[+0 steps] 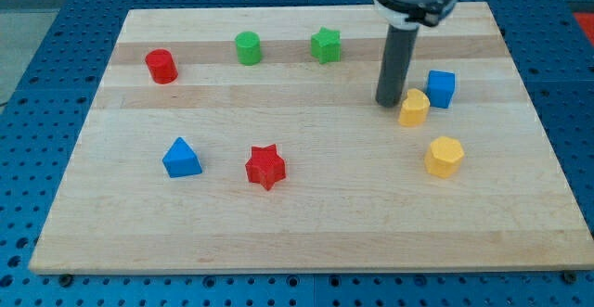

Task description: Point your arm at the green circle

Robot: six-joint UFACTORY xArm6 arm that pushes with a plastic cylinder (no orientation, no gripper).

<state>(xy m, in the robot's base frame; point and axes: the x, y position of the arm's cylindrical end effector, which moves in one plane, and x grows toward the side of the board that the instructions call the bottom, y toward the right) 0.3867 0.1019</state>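
The green circle (248, 47) sits near the view's top, left of centre, on the wooden board (306, 214). A green star (326, 44) lies to its right. My tip (388, 102) stands at the view's right, far to the right of the green circle and lower. It is just left of a yellow block (414, 108), close to touching it.
A blue cube (441, 88) sits right of the yellow block. A yellow hexagon (445, 156) lies lower right. A red circle (161, 66) is at upper left, a blue triangle-like block (181, 158) at lower left, a red star (265, 166) at lower centre.
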